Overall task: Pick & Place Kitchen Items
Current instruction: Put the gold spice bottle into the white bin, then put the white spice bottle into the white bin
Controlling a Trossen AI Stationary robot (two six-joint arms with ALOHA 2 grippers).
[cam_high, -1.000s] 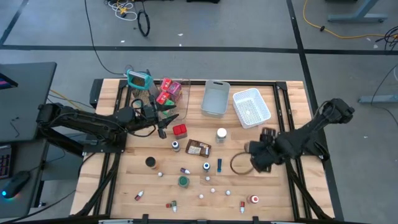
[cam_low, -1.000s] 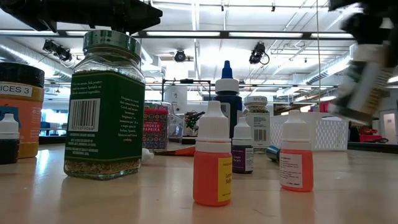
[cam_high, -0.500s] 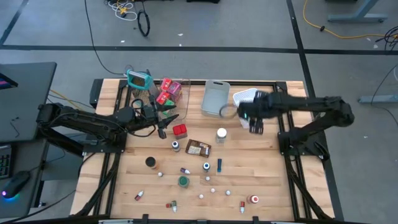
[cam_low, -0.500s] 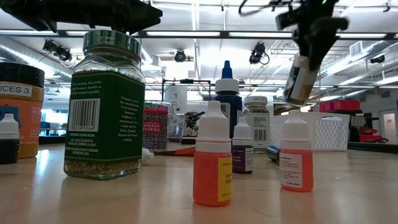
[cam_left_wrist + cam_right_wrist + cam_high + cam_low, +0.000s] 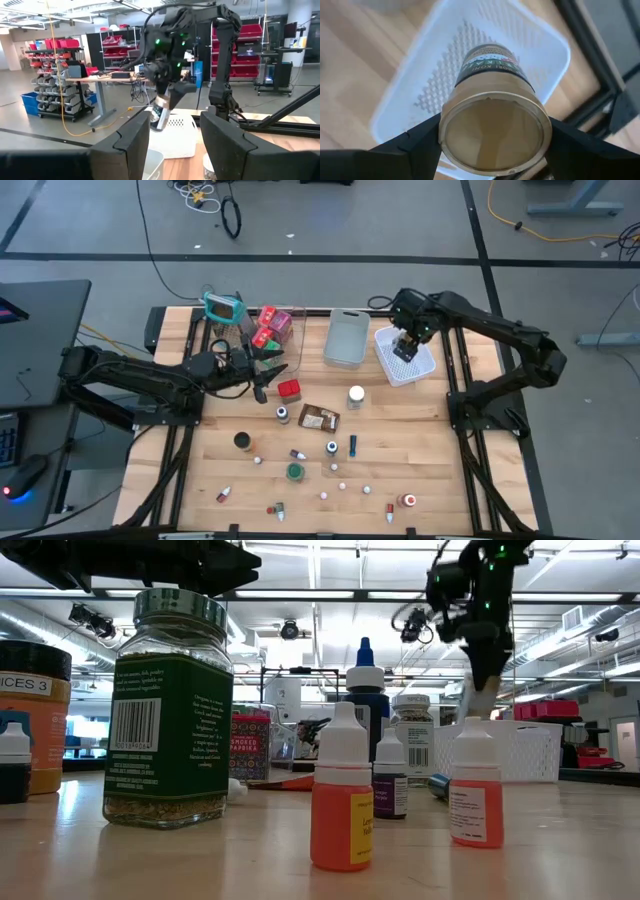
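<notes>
My right gripper (image 5: 405, 343) hangs over the white basket (image 5: 418, 365) at the far right, shut on a spice jar (image 5: 492, 75) with a dark label and a tan end. The left wrist view shows that jar (image 5: 159, 112) below the fingers, above the basket. My left gripper (image 5: 172, 150) stands open and level at the far left, nothing between its fingers, beside a red box (image 5: 289, 389). Jars, a brown packet (image 5: 319, 418) and small bottles stand on the wood. My right gripper pinches the jar between its two fingers, on opposite sides of the wall near the tan round end (image 5: 451, 120). The fingers (image 5: 415, 145) come from above, pointing steeply down. The jar hangs below them, slightly tilted, label end down, lifted clear above the basket.
A grey bin (image 5: 347, 338) stands left of the basket. A clear bin (image 5: 283, 330) with red packets and a teal grater (image 5: 222, 307) stand at the far left. Up close in the low view are a green-labelled jar (image 5: 168, 710) and orange dropper bottles (image 5: 341, 790).
My right gripper has swung from the table's near right toward the far edge, carrying the jar clear of the table until it hangs over the white basket. Its wrist has rolled on the way. The left arm has kept still.
</notes>
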